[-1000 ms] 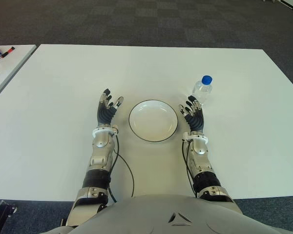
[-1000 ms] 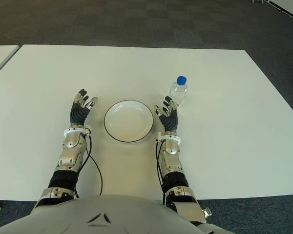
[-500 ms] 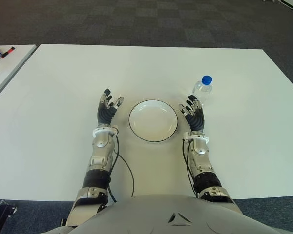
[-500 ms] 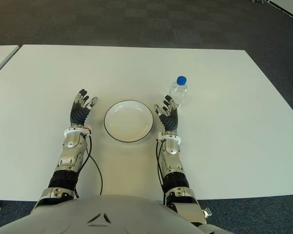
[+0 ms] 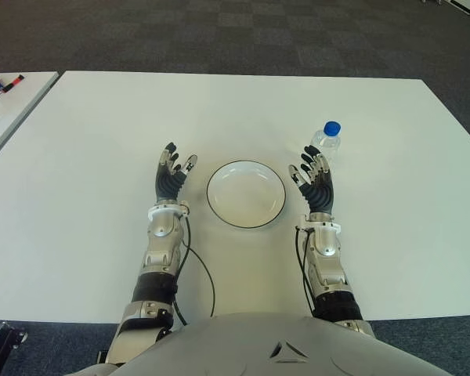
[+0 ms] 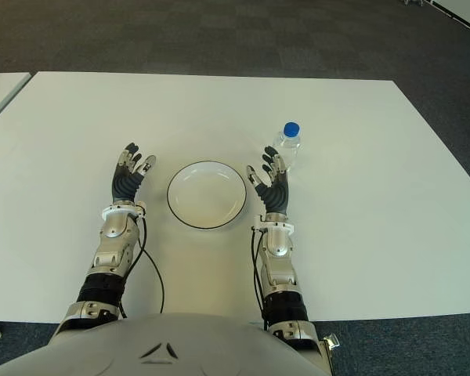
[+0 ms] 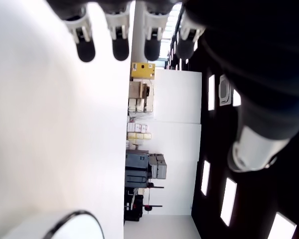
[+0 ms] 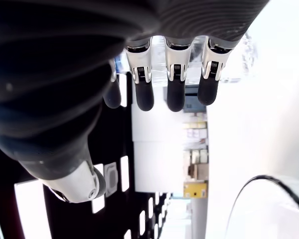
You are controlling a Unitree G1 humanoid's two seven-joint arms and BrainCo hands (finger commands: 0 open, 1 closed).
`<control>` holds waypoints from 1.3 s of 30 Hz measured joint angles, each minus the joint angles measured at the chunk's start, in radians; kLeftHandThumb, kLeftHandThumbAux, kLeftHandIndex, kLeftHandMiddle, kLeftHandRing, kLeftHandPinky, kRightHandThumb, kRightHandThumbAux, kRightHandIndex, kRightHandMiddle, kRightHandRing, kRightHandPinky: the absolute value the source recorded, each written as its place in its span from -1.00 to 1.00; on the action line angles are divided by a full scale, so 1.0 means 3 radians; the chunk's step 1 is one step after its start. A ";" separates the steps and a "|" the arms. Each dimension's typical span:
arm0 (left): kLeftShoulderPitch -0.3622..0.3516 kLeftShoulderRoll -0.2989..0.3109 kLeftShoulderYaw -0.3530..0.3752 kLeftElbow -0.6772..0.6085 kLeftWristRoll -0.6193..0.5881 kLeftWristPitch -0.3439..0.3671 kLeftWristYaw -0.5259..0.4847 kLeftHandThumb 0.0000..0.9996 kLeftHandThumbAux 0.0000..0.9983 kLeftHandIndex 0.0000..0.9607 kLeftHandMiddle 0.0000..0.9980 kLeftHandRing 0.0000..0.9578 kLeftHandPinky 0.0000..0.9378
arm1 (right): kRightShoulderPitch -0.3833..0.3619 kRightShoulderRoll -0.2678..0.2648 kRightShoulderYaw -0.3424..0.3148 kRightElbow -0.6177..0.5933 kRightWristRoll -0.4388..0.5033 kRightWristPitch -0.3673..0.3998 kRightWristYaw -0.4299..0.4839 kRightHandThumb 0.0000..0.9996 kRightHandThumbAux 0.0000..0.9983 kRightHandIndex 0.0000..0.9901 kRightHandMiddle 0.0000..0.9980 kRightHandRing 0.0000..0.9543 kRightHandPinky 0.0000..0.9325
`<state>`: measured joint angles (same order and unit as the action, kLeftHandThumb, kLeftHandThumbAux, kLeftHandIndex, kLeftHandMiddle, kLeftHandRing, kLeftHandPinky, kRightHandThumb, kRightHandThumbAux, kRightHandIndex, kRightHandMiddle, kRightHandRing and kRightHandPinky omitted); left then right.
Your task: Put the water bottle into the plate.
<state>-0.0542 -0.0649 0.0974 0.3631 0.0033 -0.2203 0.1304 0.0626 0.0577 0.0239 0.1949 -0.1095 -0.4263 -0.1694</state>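
A small clear water bottle (image 5: 326,142) with a blue cap stands upright on the white table, to the right of and a little beyond a white plate (image 5: 246,193) with a dark rim. My right hand (image 5: 316,182) is raised just in front of the bottle, at the plate's right side, fingers spread and holding nothing; its fingertips reach the bottle's lower part in the picture. The bottle (image 8: 234,62) shows past the fingers in the right wrist view. My left hand (image 5: 172,174) stays idle left of the plate, fingers spread.
The white table (image 5: 86,149) runs wide on both sides. A second table (image 5: 0,102) at the far left holds markers (image 5: 4,82). Dark carpet lies beyond the far edge.
My right hand has lifted and moved slightly forward toward the bottle. The left hand, plate and bottle have not moved.
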 measured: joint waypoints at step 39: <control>-0.0004 -0.0001 0.0006 0.0062 -0.0064 -0.0067 0.0000 -0.58 0.38 -0.83 -0.86 -0.90 -0.81 | 0.0180 -0.0006 0.0087 -0.0632 -0.0014 -0.0014 -0.0035 -0.10 0.66 -0.69 -0.69 -0.70 -0.59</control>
<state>-0.0552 -0.0652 0.0993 0.3818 -0.0160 -0.2405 0.1304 0.1165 0.0561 0.0500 0.0052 -0.1139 -0.4306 -0.1799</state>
